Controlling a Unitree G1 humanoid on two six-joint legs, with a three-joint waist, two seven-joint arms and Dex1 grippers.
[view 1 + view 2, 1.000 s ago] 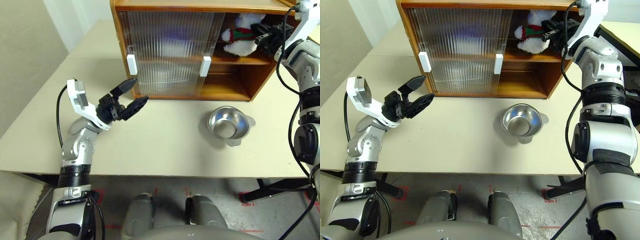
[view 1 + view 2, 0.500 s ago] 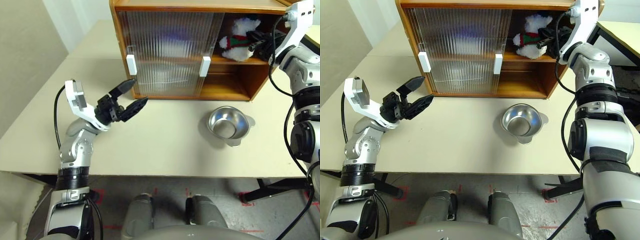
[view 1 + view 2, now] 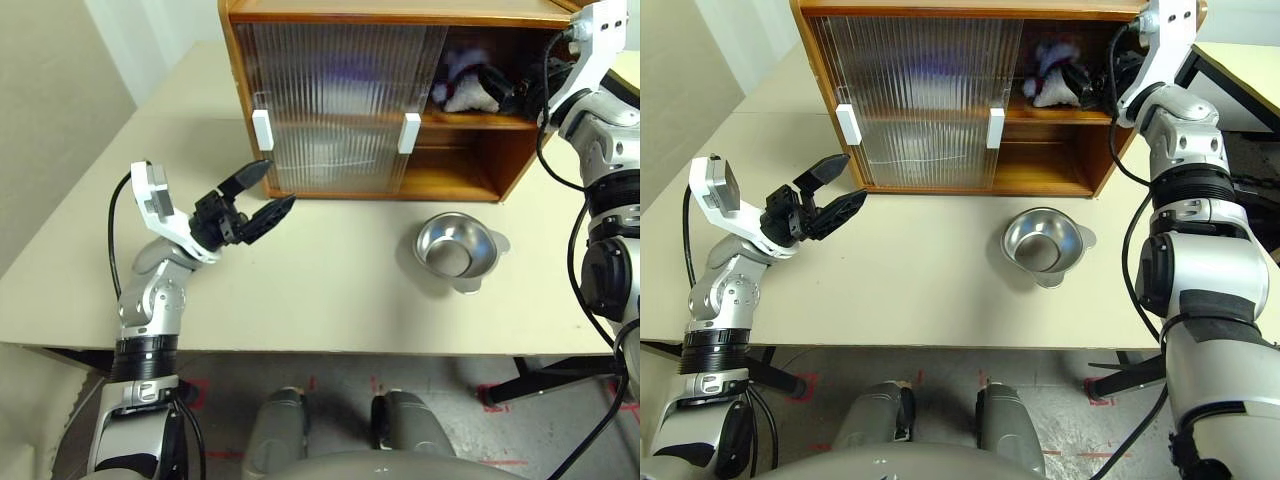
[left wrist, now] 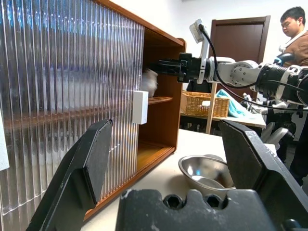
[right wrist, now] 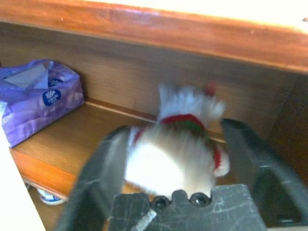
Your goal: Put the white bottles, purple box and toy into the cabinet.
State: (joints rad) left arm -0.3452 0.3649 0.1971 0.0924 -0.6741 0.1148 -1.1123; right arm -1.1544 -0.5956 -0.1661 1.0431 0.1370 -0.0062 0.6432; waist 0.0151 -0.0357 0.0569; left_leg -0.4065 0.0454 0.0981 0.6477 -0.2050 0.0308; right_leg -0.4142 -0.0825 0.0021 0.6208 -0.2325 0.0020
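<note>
Right tool (image 5: pixel 178 159) newly spread around toy (image 5: pixel 178 144).

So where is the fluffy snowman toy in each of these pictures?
Left eye view: toy on the cabinet's upper shelf, right side.
Right eye view: toy, same shelf.
Left wrist view: white fluff past the door's edge.
Right wrist view: toy between the right pincer's fingers.
Shared landmark: the cabinet.

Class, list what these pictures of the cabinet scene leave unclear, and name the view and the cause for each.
- Toy: motion-blurred in the right wrist view, so whether it rests on the shelf is unclear.
- White bottle: cut off below the shelf edge in the right wrist view; label unreadable.
- Cabinet contents behind the ribbed doors: just smears in the head views.
- Right hand: its fingers are blurred.
</note>
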